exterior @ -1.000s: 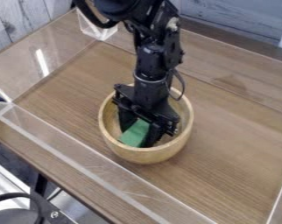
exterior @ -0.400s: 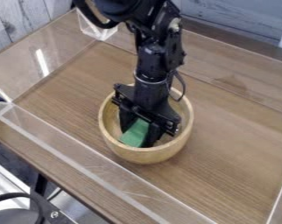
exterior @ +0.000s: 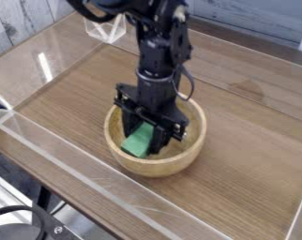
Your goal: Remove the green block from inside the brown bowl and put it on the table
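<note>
While the arm stands in the middle of the single camera view, reaching down from the upper centre of the frame, its gripper (exterior: pixel 143 134) points straight down into the bowl (exterior: pixel 179 159), which sits a little below and right of the frame's centre on the table (exterior: pixel 254 103). The block (exterior: pixel 140 142) shows as a bright green slab between the two dark fingers (exterior: pixel 125 125), tilted, its lower end toward the bowl's left inner wall. The fingers stand at a middling spread and appear to be clamped on the block's sides; I judge it held, though the contact itself is partly hidden by the black finger bodies. Whether the block's lower end touches the bowl's floor I cannot tell from this angle.

As I read it, the step in hand is the lift out of the bowl: the grasp looks made, and the block is not yet clear of the rim. The next move calls for a straight rise until the block's low end is above the rim, since a sideways pull too soon could catch the thick wall and drag or tip the bowl. After that, bare wood lies to the right and to the upper left of the bowl, either a fair place to set the block down.
</note>
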`<state>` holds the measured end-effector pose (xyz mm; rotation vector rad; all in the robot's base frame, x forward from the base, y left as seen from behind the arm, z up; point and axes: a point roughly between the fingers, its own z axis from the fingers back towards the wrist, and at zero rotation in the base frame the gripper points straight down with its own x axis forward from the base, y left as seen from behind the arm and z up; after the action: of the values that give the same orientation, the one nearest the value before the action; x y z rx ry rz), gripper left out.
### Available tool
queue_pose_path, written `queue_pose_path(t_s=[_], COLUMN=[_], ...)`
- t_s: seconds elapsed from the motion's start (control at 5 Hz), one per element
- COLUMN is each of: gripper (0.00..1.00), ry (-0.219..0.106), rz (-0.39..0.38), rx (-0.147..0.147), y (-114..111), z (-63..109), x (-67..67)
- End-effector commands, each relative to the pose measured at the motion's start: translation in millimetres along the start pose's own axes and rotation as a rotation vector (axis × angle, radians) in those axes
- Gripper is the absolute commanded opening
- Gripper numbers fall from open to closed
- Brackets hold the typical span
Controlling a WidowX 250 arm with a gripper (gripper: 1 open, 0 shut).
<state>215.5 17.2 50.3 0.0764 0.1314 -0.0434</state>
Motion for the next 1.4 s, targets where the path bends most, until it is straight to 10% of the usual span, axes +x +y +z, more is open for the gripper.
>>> queue_pose_path(t_s=[0.0, 0.2, 0.6, 1.0, 1.2], gripper=[0.0, 0.0, 0.0, 0.0, 0.0], ry=[-0.109, -0.155, -0.135, -0.163, -0.154], rz=[0.009, -0.024, -0.219, -0.45, -0.44], rx=[0.014, 0.017, -0.02, -0.099, -0.124], y=[8.3, 3.8, -62.5, -132.6, -129.7], z=[34.1, 48.6, 44.8, 25.0, 8.8], x=[3.5, -0.9, 11.1, 32.3, 39.5])
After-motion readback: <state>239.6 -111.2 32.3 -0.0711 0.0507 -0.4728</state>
